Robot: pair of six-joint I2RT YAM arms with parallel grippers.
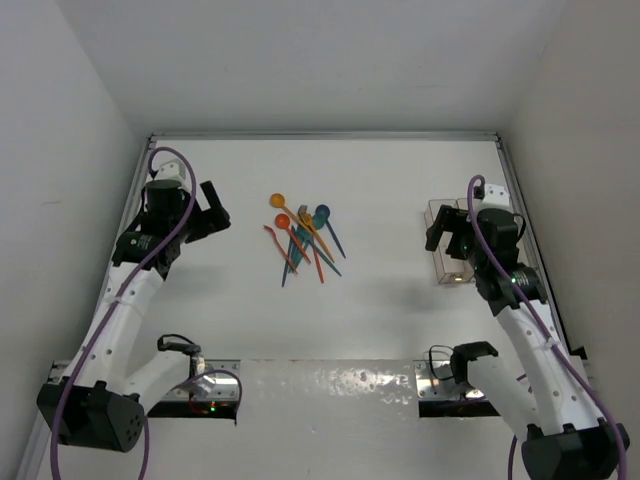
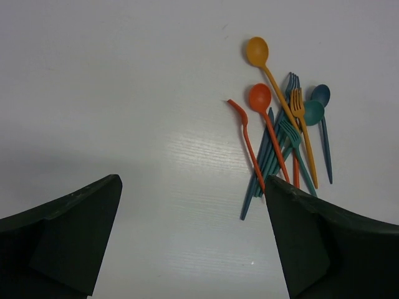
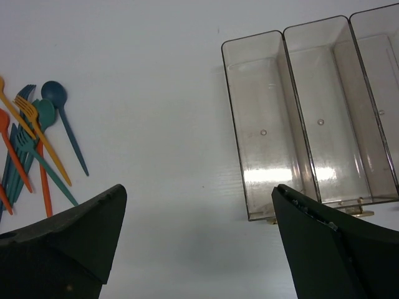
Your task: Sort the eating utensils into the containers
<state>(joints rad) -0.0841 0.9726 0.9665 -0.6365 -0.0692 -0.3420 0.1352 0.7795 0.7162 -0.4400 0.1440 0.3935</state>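
Left claw (image 1: pixel 212 212) stood wide, nothing between its dark fingers (image 2: pixel 68 237) and bare white desk (image 1: pixel 380 180) under it. It was held well to the left of the utensil pile (image 1: pixel 303 240). From the wrist camera the left claw (image 2: pixel 193 240) looked past the right finger at the pile (image 2: pixel 283 137), whose handle ends reached down toward that finger's tip.

Right claw (image 1: pixel 448 236) was also wide and empty. It hung over the containers (image 1: pixel 455 272), well to the right of the pile. In its wrist view the right claw (image 3: pixel 199 243) framed bare desk, with the pile (image 3: pixel 34 149) off to one side and the containers (image 3: pixel 268 124) to the other.

The pile was one loose fan, bowls and tines at the far end, handles crossing:
- yellow-orange spoon (image 2: pixel 274 81) — farthest out, its handle running over the others
- orange spoon (image 2: pixel 260 98) just beside it
- a bent orange piece (image 2: pixel 246 134) on the pile's left edge; could not tell knife or fork
- yellow-orange fork (image 2: pixel 298 106) lying on top of the teal pieces
- teal spoon (image 2: pixel 312 113) and blue spoon (image 2: pixel 321 94) on the pile's right edge, bowls touching

Containers: three clear bins in a row, walls shared, no utensils in them.
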